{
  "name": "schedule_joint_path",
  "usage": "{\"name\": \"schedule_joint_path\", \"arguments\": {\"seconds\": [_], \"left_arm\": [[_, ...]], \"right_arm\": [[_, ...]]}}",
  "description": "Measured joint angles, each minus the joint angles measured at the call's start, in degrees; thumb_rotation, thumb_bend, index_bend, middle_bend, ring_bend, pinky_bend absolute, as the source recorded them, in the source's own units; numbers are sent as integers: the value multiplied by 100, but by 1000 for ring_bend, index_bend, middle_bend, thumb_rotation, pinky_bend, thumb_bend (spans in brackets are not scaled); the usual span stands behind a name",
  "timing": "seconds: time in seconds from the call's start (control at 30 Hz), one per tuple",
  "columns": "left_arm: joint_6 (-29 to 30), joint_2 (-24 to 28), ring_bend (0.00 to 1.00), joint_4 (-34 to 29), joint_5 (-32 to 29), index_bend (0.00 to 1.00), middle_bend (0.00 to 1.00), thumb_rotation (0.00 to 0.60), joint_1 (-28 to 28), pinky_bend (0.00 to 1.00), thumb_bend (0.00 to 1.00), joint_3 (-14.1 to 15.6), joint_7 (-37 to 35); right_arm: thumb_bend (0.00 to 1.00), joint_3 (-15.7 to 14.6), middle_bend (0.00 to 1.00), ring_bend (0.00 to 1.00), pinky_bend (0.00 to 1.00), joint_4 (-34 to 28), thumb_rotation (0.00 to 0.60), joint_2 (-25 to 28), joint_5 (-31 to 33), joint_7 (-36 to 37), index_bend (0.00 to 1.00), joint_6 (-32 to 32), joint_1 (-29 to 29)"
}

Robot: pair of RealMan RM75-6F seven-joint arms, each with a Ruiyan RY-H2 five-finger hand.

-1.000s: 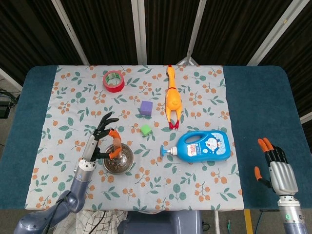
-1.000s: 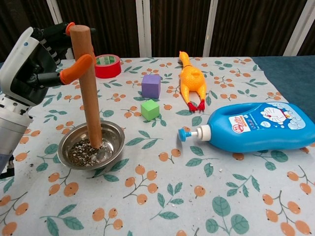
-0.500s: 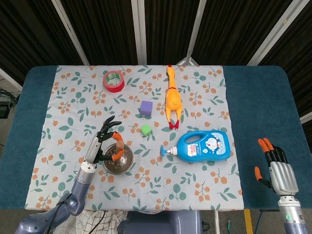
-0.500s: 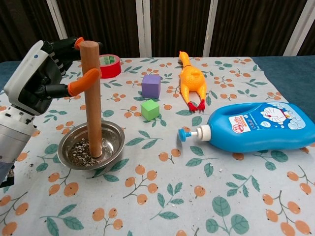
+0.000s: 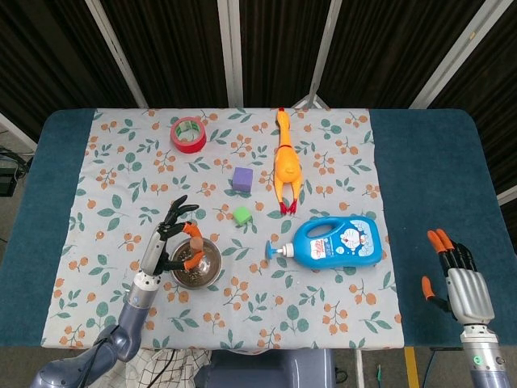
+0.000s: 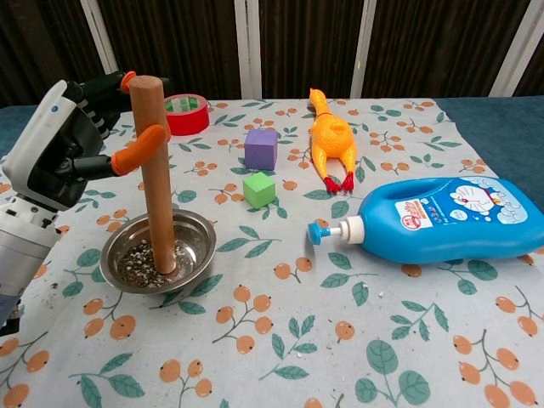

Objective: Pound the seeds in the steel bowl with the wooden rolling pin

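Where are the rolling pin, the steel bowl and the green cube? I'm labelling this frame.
rolling pin (image 6: 156,178), chest view, middle of the upright shaft.
steel bowl (image 6: 197,231), chest view, right inner wall near the rim.
green cube (image 6: 259,189), chest view, its front face.

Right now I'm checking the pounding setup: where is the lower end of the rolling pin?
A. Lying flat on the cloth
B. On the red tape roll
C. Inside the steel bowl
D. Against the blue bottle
C: the left hand holds the rolling pin upright, its lower end in the steel bowl among the seeds.

rolling pin (image 6: 156,178) seemingly lower, shifted left
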Motion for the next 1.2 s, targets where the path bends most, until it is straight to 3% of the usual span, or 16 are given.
{"name": "schedule_joint_path", "arguments": {"seconds": [0.33,0.67,1.0,1.2], "left_arm": [[315,244,185,-412,25,601,712,600,-241,0,921,-220,156],[598,921,185,-1654,197,590,706,600,-576,0,921,-483,963],[397,2463,198,-2975,395,595,715,600,-634,0,925,-543,2655],[106,3180,217,-2956,487,599,722,600,-458,0,924,-326,3530]], "right_arm": [[522,6,0,0,0,20,600,-9,-38,9,0,60,-9],[522,-11,0,0,0,78,600,-17,-120,78,0,152,-37],[522,-42,0,0,0,127,600,2,-207,146,0,231,-67],[522,-50,0,0,0,115,600,5,-211,134,0,243,-79]]}}
